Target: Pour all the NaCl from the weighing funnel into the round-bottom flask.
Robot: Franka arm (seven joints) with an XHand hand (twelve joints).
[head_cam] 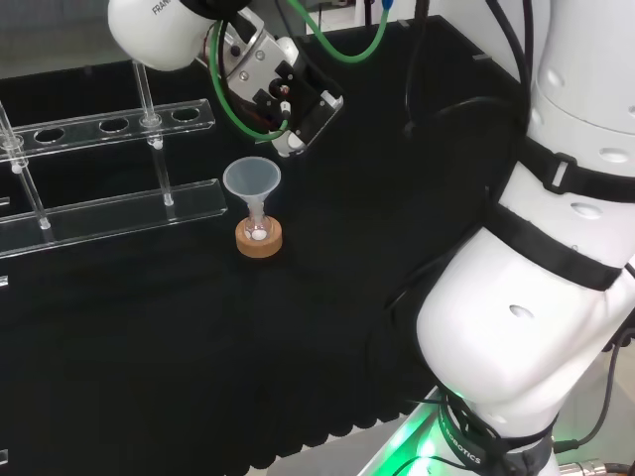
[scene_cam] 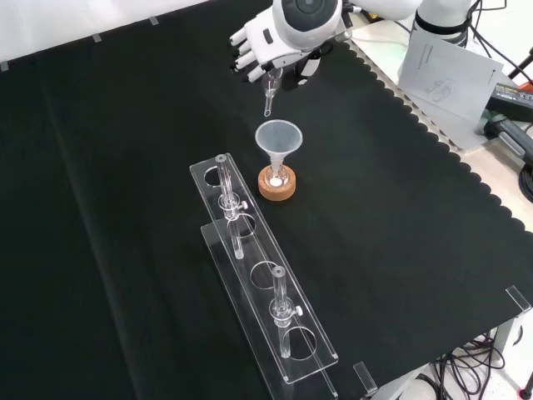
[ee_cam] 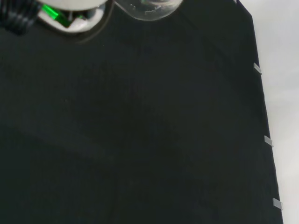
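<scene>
A small round-bottom flask (scene_cam: pixel 275 177) with white powder in its bottom sits on a cork ring (scene_cam: pixel 276 188). A clear plastic funnel (scene_cam: pixel 277 136) stands in its neck. In the head view the funnel (head_cam: pixel 252 179) and cork ring (head_cam: pixel 259 240) lie at the cloth's middle. The hand (scene_cam: pixel 265 46) hovers just beyond the funnel, fingers curled round a clear weighing funnel (scene_cam: pixel 269 94) whose stem slants down towards the funnel's mouth, its tip still short of it. In the head view the hand (head_cam: pixel 288 99) is above and right of the funnel. The wrist view catches a clear glass rim (ee_cam: pixel 147 6).
A clear acrylic rack (scene_cam: pixel 258 283) with upright posts stretches from beside the flask towards the front view's lower edge; in the head view the rack (head_cam: pixel 109 169) lies to the left. Papers (scene_cam: pixel 445 67) lie off the cloth's scalloped edge at the front view's upper right.
</scene>
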